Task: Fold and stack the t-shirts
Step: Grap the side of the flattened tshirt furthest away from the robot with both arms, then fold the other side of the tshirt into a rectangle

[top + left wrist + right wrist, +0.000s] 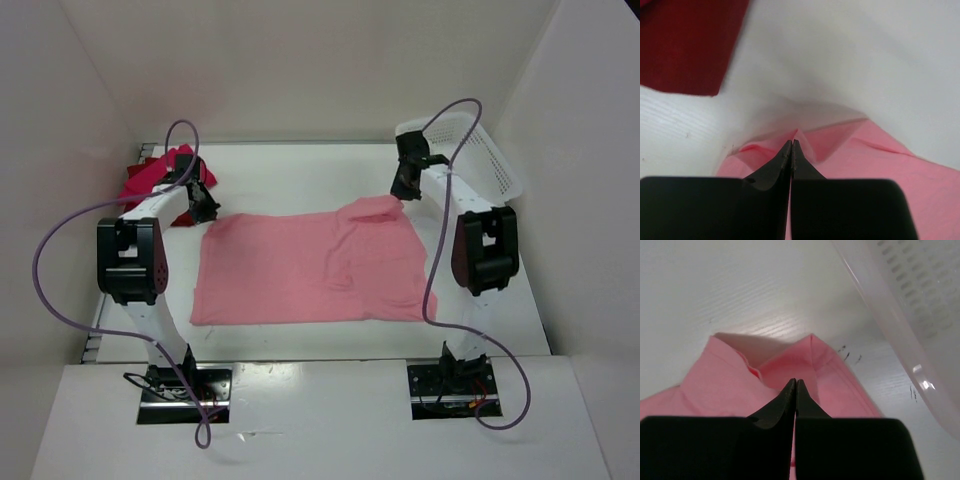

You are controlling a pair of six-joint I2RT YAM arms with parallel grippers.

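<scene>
White lattice basket, white table

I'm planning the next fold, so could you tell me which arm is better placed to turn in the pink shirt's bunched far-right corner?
Probably right: the right fingers are shut on the pale pink shirt at that corner, while the left fingers pinch the far-left one.

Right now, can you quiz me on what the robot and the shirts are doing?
1. Fill in: the left gripper and right gripper are both ___ on the pale pink cloth t-shirt.
2. True or false: that t-shirt lies inside the white plastic lattice basket.
3. Which gripper is nearer the dark red cloth shirt? A left, B right.
Key: 1 shut; 2 false, it lies on the table; 3 A.
</scene>
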